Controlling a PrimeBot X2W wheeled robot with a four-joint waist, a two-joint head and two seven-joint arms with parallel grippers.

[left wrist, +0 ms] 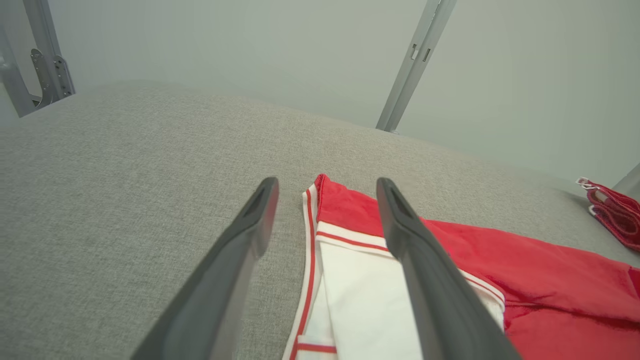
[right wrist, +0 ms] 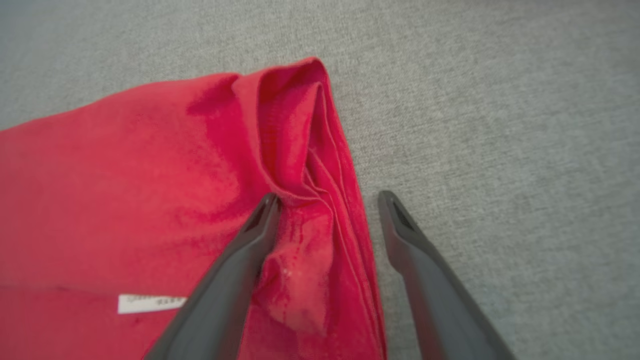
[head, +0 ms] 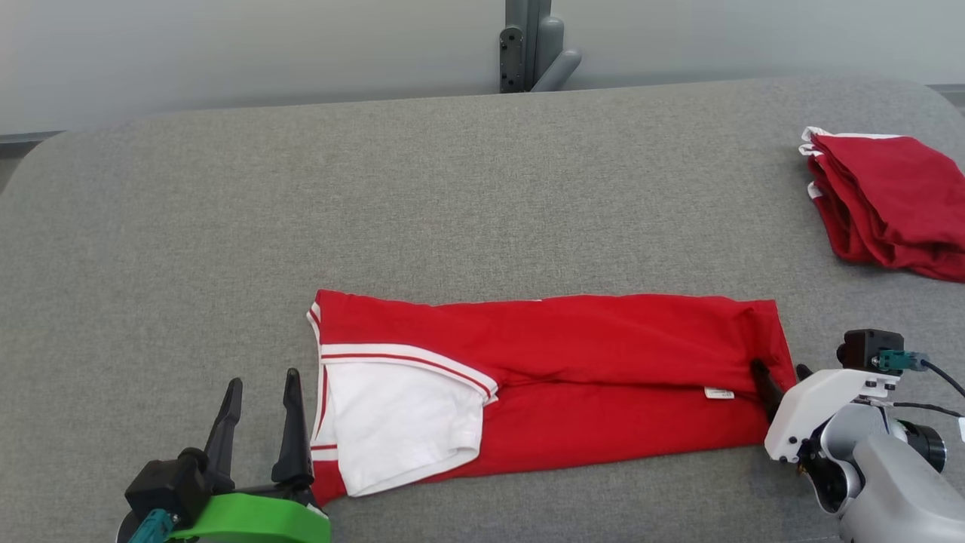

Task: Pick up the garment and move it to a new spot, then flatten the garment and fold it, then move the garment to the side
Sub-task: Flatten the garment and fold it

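The garment [head: 588, 354], red with a white sleeve and white-and-red trim, lies folded into a long strip across the near middle of the grey table [head: 452, 188]. My left gripper [head: 264, 377] stands open just left of its trimmed end; in the left wrist view the gripper [left wrist: 326, 181] has one finger over the white sleeve and the other over bare cloth of the table. My right gripper [head: 779, 368] is open at the garment's right end. In the right wrist view the right gripper [right wrist: 328, 196] straddles the bunched red edge [right wrist: 320, 165], holding nothing.
A stack of folded red garments [head: 889, 204] sits at the table's far right edge, also seen as red folds [left wrist: 615, 215] in the left wrist view. A grey metal post [head: 531, 45] rises behind the table's back edge. Bare grey tabletop stretches behind and left of the garment.
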